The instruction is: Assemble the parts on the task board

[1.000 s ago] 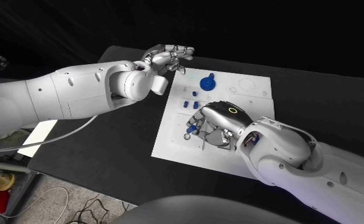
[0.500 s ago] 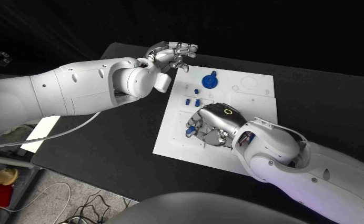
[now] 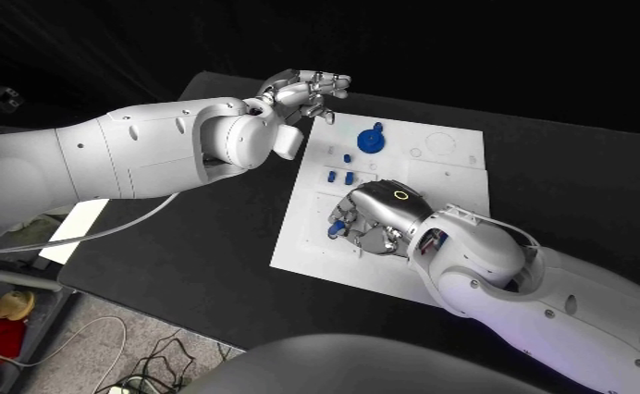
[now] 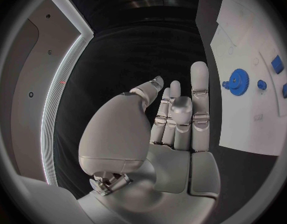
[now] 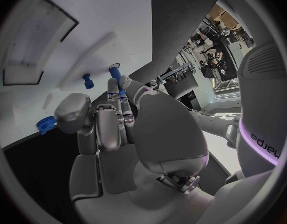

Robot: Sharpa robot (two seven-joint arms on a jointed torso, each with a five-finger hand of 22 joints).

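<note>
Both hands I'm watching: left hand (image 3: 304,93) hovering empty, fingers apart, upper centre; right hand (image 3: 376,220) curling over task board (image 3: 447,172), grip unclear.

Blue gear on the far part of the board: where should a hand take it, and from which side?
Probably by its toothed rim, coming straight down from above. The gear lies flat on the board, so its sides sit low, and a small blue part stands right against it. The left hand, empty, is nearest.

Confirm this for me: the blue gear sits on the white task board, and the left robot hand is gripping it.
Not quite. The blue gear does sit on the task board, but the left robot hand holds nothing; the left wrist view shows its fingers empty and apart from the gear.
</note>
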